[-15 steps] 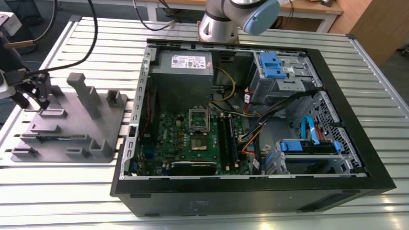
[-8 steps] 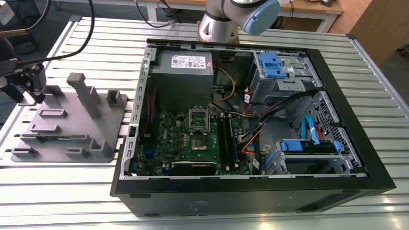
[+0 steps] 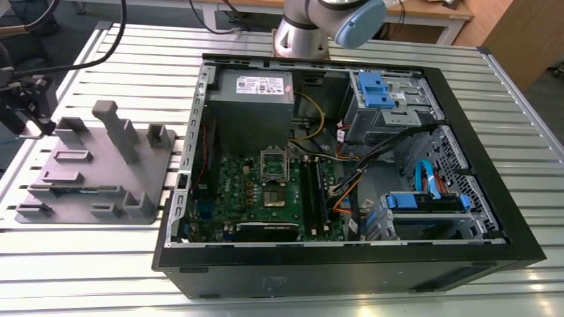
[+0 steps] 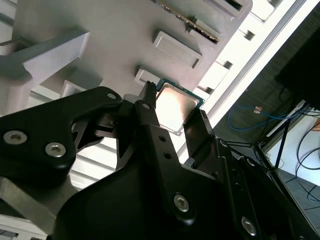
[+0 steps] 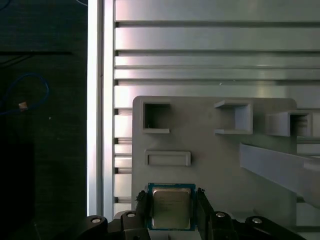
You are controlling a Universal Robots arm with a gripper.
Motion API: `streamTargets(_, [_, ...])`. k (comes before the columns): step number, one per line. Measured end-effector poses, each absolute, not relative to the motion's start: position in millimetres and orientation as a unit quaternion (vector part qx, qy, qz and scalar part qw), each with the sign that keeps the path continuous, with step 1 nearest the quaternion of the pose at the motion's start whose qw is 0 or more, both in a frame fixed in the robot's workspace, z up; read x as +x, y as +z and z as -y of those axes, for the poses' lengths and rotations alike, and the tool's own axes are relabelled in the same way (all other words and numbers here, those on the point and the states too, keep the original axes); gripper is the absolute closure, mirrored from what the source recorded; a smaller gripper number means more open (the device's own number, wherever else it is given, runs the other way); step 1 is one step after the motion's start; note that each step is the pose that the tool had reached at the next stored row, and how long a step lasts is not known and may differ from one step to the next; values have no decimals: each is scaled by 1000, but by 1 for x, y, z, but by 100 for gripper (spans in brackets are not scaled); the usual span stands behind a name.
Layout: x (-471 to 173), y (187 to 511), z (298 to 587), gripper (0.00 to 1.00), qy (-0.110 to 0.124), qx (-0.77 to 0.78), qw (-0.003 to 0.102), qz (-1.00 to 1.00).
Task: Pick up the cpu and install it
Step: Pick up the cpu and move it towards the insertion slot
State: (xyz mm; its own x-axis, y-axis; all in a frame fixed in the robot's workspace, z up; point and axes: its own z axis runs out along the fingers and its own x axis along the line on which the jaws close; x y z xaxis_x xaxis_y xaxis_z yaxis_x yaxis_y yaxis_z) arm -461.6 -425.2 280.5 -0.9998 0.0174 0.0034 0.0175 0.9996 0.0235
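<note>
Cpu: one, silver top with a darker rim, held up in my gripper at the edge of the grey fixture tray at the exterior view's left.

My gripper: two black fingers, one at each side of the chip and close against its rim; they clamp it.

Edges: the tray's border runs just beside the chip. Beyond it come a strip of slatted table, the table's edge, and then dark floor, open on that side.

Around: in the first wrist view, three square pockets and one shallow recess, all apart from the chip.

In the way: one tall post between me and the open computer case.

Case: one motherboard, well apart at the exterior view's right.
</note>
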Motion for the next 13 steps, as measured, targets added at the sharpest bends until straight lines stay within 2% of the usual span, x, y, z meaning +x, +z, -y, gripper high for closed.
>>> streamTargets(13, [-462, 289, 425, 53, -12, -9, 2, 1000])
